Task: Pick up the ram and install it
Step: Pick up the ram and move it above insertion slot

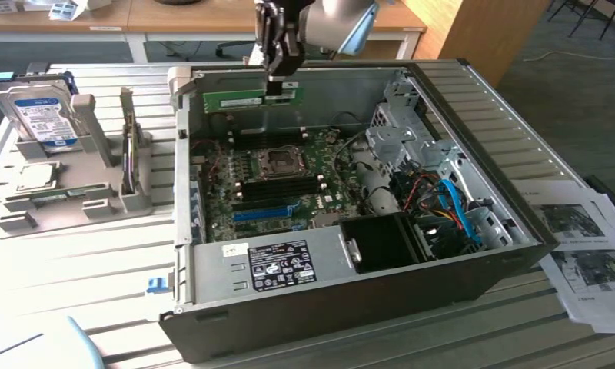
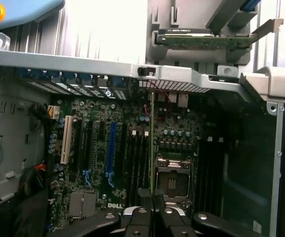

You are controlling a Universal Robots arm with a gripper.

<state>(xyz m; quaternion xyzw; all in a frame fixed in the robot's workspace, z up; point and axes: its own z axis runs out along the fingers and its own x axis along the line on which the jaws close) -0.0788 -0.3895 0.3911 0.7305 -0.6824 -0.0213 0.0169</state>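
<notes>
The gripper [image 1: 280,86] is clamped on the ram [image 1: 244,100], pinching the green stick by its upper edge near one end, so most of the board juts out to the exterior view's left. The stick hangs clear of everything, high over the far side of the open case [image 1: 461,154] and well above the motherboard [image 1: 297,204].

In the wrist view the stick shows edge-on as a thin green line running alongside the dark memory slots [image 2: 138,153], just beside the CPU socket [image 2: 173,180]. That suggests it is already roughly parallel with the slots, which is the main thing to guard.

Doing this step well probably means keeping the stick level and square during the descent, since the off-centre grip could let the free end sag. It should go over a dark slot (not the blue expansion slot [image 2: 112,148], which lies further from the socket). I cannot tell whether the slot latches stand open.
</notes>
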